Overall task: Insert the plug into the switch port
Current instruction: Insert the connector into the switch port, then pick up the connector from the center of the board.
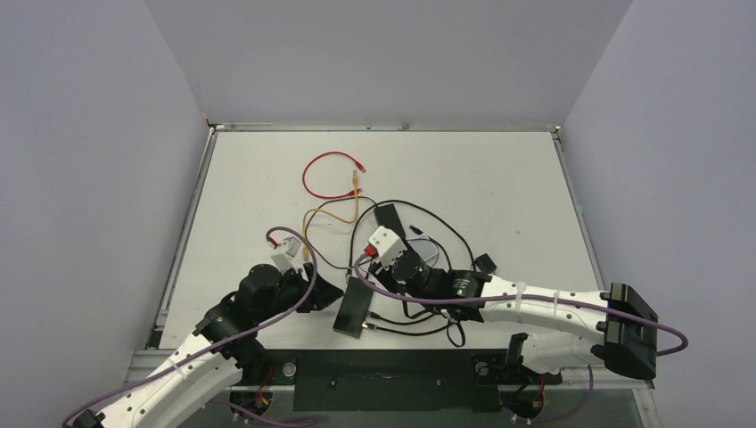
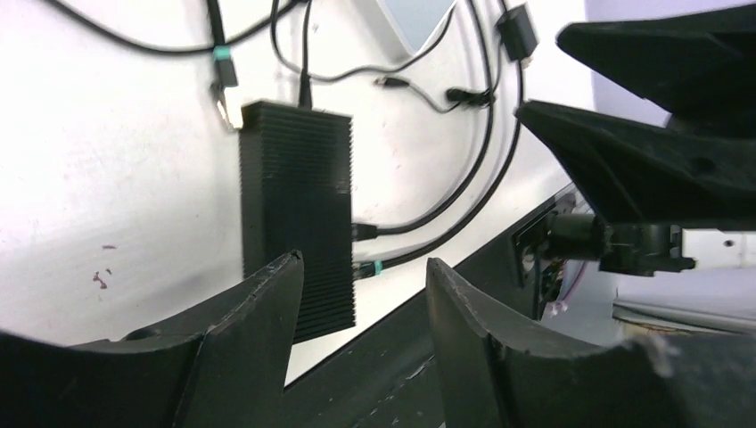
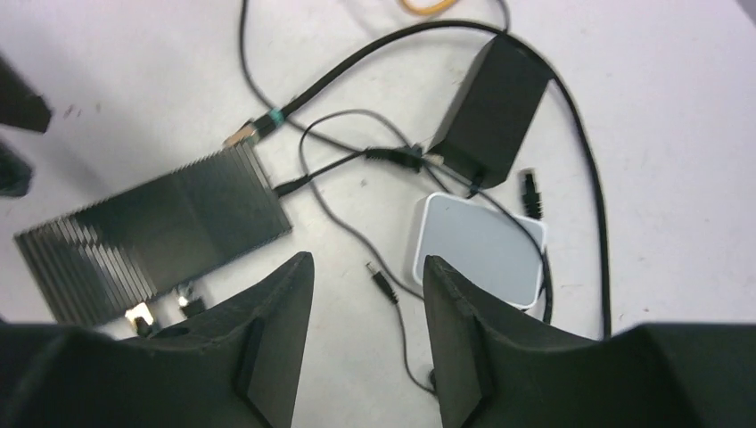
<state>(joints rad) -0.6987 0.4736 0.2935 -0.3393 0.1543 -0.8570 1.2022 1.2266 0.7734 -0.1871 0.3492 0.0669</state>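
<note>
A lab test cell: plain grey walls (image 1: 89, 178) boxing a white table (image 1: 499, 178).

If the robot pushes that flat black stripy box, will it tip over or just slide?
Probably just slide: the black box lies flat and low on the table, so tipping looks unlikely. The cables joined to its side might tug it crooked.

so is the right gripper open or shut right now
Open and empty. The right gripper has its fingers well apart, nothing between them; a loose black plug lies on the table beyond the gap.
</note>
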